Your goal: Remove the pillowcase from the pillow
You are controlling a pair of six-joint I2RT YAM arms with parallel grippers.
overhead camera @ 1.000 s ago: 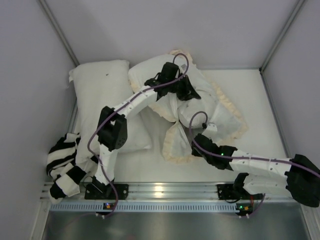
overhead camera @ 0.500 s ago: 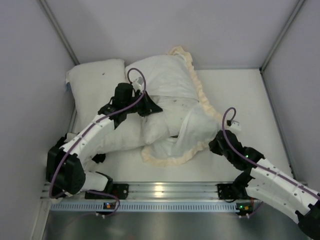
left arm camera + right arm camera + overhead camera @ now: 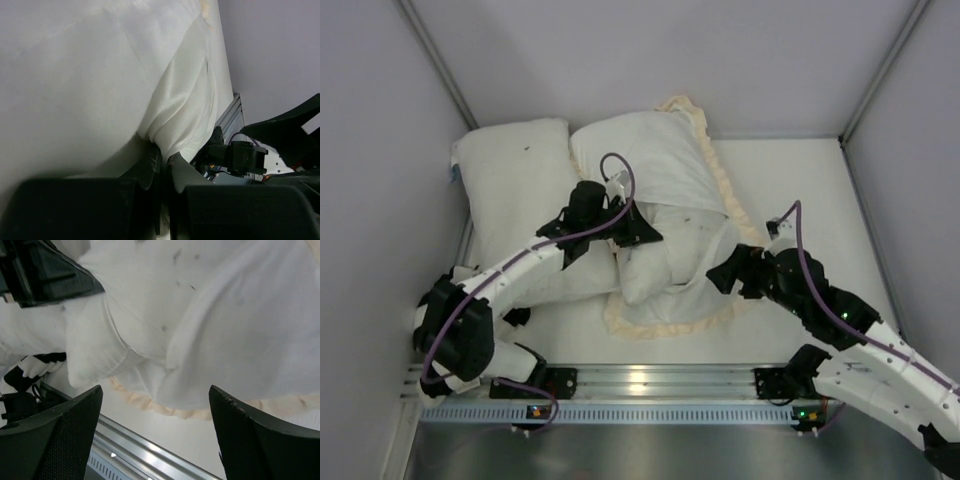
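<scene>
On the white worktop (image 3: pixel 820 190), the right pincer (image 3: pixel 718 275) hangs near right, its fingers wide apart, beside the cream pillowcase (image 3: pixel 660 160). At the centre, the left pincer (image 3: pixel 162 160) is clamped on a fold of the speckled pillow (image 3: pixel 655 265), which pokes from the pillowcase. A second white pillow (image 3: pixel 515 175) lies far left.

The pillow (image 3: pixel 655 265) lies on the table (image 3: pixel 820 200), partly inside the pillowcase (image 3: pixel 660 160), sticking out toward 7 o'clock. A second pillow (image 3: pixel 515 185) lies at its 9 o'clock, touching it.
</scene>
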